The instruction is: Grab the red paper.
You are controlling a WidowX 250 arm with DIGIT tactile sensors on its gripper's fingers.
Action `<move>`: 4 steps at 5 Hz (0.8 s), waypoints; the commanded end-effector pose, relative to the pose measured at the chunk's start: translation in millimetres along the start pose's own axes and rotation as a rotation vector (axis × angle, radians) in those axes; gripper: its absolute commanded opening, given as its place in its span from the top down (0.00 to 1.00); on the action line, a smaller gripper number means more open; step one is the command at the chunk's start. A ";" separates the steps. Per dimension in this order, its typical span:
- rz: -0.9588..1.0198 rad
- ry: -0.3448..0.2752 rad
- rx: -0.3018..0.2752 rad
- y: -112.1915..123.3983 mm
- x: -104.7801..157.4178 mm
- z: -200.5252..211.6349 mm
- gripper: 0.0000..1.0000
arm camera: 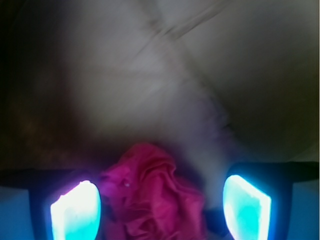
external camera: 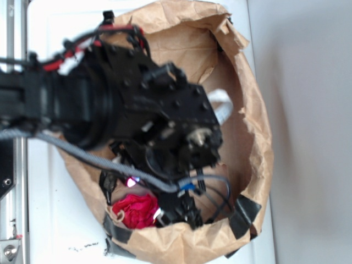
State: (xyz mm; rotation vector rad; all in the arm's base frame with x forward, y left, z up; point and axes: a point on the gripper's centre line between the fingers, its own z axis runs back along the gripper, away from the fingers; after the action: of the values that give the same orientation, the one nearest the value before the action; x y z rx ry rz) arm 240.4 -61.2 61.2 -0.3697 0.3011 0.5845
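The brown paper bag serves as the landmark: it lies open-mouthed toward the exterior camera, its torn and rolled rim ringing the whole work area, with dark tape patches on the rim's lower edge. The robot arm reaches over the bag from its left side and covers most of the bag's interior. Inside the bag, near the lower rim, sits the red paper, a crumpled wad resting on the bag floor. A pale strip shows deeper in the bag, well apart from the wad. The gripper is spread wide: in the wrist view its two lit fingers stand on either side of the wad, with a gap remaining on the right side. Judgement: the step in hand is the final approach before closing. The next move calls for a slight further descent and then closing on the wad. Room is tight; the bag wall rises close behind the wad, so sideways travel risks snagging the rim.
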 end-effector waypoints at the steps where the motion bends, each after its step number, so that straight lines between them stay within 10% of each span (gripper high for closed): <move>1: -0.080 0.045 -0.279 -0.5 -31.6 43.8 0.00; 4: -0.103 0.055 -0.179 -7.2 -16.9 -27.2 0.00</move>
State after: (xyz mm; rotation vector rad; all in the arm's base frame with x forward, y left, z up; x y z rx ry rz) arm 228.8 -82.2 40.8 -0.5608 0.3083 0.5494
